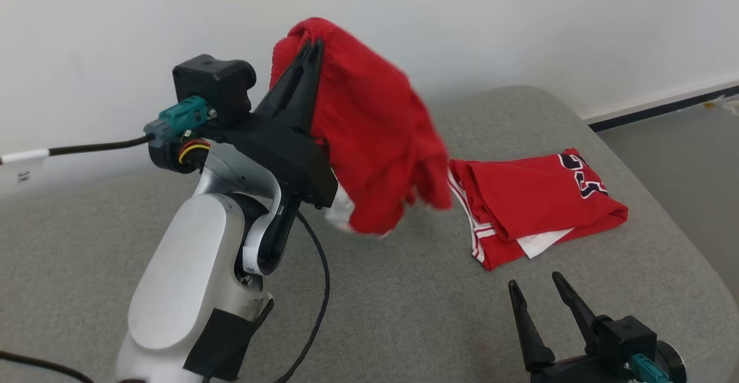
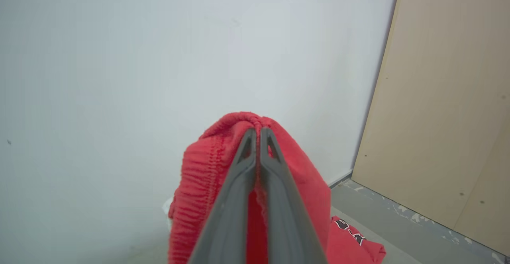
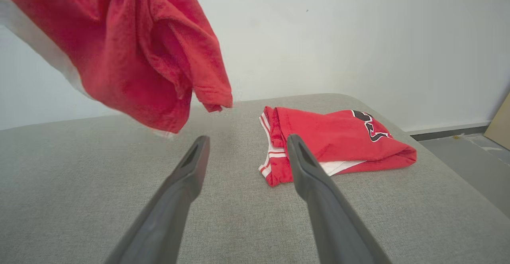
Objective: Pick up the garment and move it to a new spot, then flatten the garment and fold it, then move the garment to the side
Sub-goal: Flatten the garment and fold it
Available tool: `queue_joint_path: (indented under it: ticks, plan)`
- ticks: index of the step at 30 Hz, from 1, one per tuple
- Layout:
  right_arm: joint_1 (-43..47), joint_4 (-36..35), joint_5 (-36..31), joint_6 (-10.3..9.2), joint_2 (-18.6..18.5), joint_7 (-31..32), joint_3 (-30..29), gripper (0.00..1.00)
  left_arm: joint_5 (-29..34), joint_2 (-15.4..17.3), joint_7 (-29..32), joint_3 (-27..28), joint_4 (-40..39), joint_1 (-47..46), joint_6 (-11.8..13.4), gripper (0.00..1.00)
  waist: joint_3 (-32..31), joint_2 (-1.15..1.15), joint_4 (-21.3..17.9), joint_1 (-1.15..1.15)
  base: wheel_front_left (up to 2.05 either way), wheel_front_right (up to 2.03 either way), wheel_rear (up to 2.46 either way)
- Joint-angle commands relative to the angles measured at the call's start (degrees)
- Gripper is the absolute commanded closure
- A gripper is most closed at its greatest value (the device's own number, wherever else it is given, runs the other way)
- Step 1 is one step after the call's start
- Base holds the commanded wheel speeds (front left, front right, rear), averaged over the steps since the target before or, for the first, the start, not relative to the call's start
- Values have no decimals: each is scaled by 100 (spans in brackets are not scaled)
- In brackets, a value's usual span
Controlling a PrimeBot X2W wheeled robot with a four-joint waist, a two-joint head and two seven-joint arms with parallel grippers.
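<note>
1. The red garment (image 1: 369, 140) hangs in the air over the grey cushion (image 1: 398, 313), draped down from the left gripper (image 1: 314, 45).
2. That gripper's fingers are pressed together, pinching the garment's bunched top.
3. The right gripper (image 1: 534, 282) sits low with its fingers spread, holding nothing, well apart from the garment.
4. A folded red jersey (image 1: 531, 198) lies on the cushion nearby.

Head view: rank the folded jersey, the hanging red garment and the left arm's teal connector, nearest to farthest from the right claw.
1. Folded jersey, lying just ahead of the right claw.
2. Hanging red garment, up and left, in the left claw.
3. Teal connector, farther left on that wrist.
</note>
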Motion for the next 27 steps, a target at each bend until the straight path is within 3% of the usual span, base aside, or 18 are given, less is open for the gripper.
queue_joint_path:
  ticks: [1, 5, 10, 13, 19, 23, 24, 25, 27]
  plan:
    - [11, -1, -39, -14, 12, -17, -16, 0, -50, 0, -17, 6, 44, 43, -6, 100, -6, 0, 41, 0, 0, 0, 0]
    - [70, 16, -28, -14, 19, -30, -38, 0, -334, 12, -94, 129, 224, 615, 182, 100, -13, 0, 202, 0, 0, 0, 0]
    - [122, -30, -54, -14, 28, 1, -30, 0, -404, 393, -131, 499, 559, 1768, 569, 100, 15, 0, 437, 0, 0, 0, 0]
    - [96, -50, -71, -14, 29, 21, -14, 0, -407, 567, -339, 664, 972, 2150, 652, 100, 53, 0, 591, 0, 0, 0, 0]
    - [-38, -55, -71, -14, 35, 64, 138, 0, -393, 604, -1276, 959, 1850, 1892, 627, 100, 93, 0, 695, 0, 0, 0, 0]
    - [-126, -21, -38, -14, 30, 80, 254, 0, -391, 641, -1715, 1138, 2576, 1697, 770, 100, 97, 0, 598, 0, 0, 0, 0]
    - [-130, -10, -27, -14, 18, 72, 262, 0, -428, 629, -1654, 1162, 2766, 1694, 809, 42, 87, 0, 562, 0, 0, 0, 0]
    - [-117, -5, -28, -14, 12, 68, 248, 0, -476, 617, -1641, 1194, 2914, 1685, 812, 0, 76, 0, 535, 0, 0, 0, 0]
    - [-67, -9, -40, -15, -1, 74, 201, 0, -560, 627, -1524, 1229, 3194, 1746, 804, 0, 61, 0, 499, 0, 0, 0, 0]
